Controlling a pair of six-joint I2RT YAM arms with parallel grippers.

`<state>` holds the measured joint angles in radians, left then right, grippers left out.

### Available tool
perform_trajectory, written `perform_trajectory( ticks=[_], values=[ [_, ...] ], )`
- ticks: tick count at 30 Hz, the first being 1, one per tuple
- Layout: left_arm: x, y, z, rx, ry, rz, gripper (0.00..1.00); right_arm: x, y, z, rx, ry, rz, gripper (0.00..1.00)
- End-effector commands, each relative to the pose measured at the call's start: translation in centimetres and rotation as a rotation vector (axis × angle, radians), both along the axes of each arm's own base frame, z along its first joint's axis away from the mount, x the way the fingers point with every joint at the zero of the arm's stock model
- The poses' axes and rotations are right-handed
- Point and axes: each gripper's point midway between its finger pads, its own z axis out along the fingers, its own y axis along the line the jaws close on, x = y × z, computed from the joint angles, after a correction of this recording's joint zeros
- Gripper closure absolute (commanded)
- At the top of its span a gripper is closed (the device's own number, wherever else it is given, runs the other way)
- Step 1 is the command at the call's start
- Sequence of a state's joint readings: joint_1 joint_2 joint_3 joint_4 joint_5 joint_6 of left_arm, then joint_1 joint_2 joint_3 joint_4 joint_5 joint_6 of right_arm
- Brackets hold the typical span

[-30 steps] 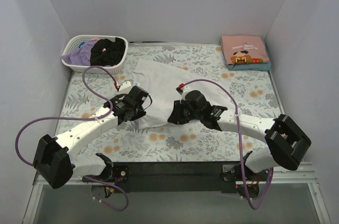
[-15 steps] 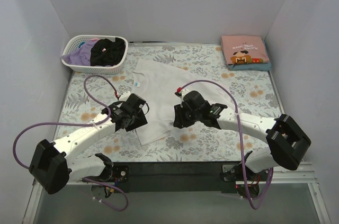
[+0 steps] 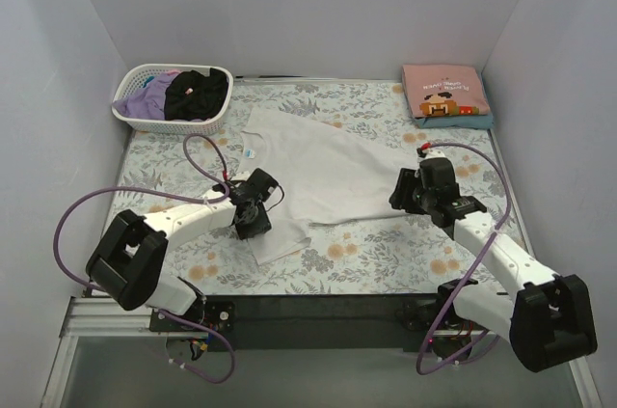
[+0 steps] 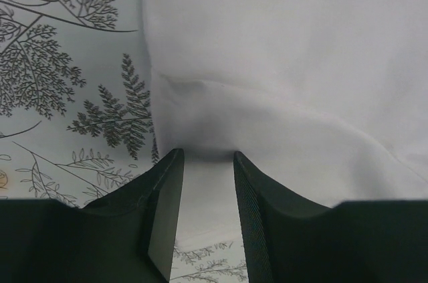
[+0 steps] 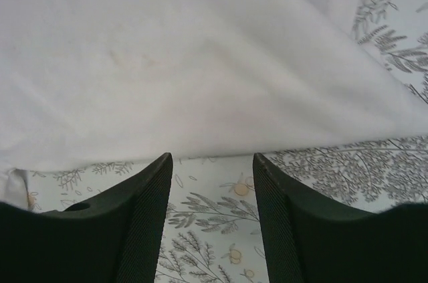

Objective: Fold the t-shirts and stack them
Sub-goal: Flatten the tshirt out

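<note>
We count five tees, one basket and two hands. A white tee (image 3: 318, 162) lies spread flat in the middle of the worktop (image 3: 386, 254), its neck toward the far left. A pink tee (image 3: 443, 90) with a cartoon print lies folded on a teal tee (image 3: 479, 122) at the far right corner.

The left hand (image 3: 254, 220) sits low over the near left edge of the white tee. In its wrist view we see its fingers (image 4: 164, 203) partly apart, with a narrow gap between them, white cloth lying in the gap and a soft fold just ahead of the tips. We see no pinch on the cloth.

The right hand (image 3: 406, 194) is at the tee's right near edge. Its fingers (image 5: 147, 216) stand wider apart over the bare floral cover, holding nothing, with the tee's hem just beyond the tips.

The basket (image 3: 125, 114) at the far left corner holds a black tee (image 3: 196, 95) and a lavender tee (image 3: 147, 99), both bunched.
</note>
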<state>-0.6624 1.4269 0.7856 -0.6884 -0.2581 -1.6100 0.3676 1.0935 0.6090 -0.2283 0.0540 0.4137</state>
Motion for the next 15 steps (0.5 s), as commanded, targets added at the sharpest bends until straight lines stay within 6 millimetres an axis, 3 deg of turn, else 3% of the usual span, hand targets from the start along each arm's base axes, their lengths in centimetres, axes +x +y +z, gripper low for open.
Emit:
perform_trajectory(
  ticks=[1,3,7,10,15],
  values=[
    [-1.2,2.3,-1.7,0.047,0.061,0.033,0.65,-0.3,-3.0,-0.3,0.001,-0.006,-0.085,0.4],
    [-1.9,3.7,-1.6,0.081,0.076,0.059,0.65,-0.2,-3.9,-0.5,0.003,0.001,-0.117,0.4],
    [-3.1,7.2,-0.6,0.109,0.054,0.146,0.66,-0.3,-8.0,-1.7,0.026,0.029,-0.288,0.33],
    [-1.6,6.7,1.1,0.079,-0.01,0.148,0.62,-0.4,-9.9,-1.8,0.069,0.024,-0.377,0.25],
    [2.3,5.3,5.1,0.048,-0.169,0.061,0.42,-1.8,-9.6,-3.1,0.197,0.07,-0.373,0.23]
  ],
)
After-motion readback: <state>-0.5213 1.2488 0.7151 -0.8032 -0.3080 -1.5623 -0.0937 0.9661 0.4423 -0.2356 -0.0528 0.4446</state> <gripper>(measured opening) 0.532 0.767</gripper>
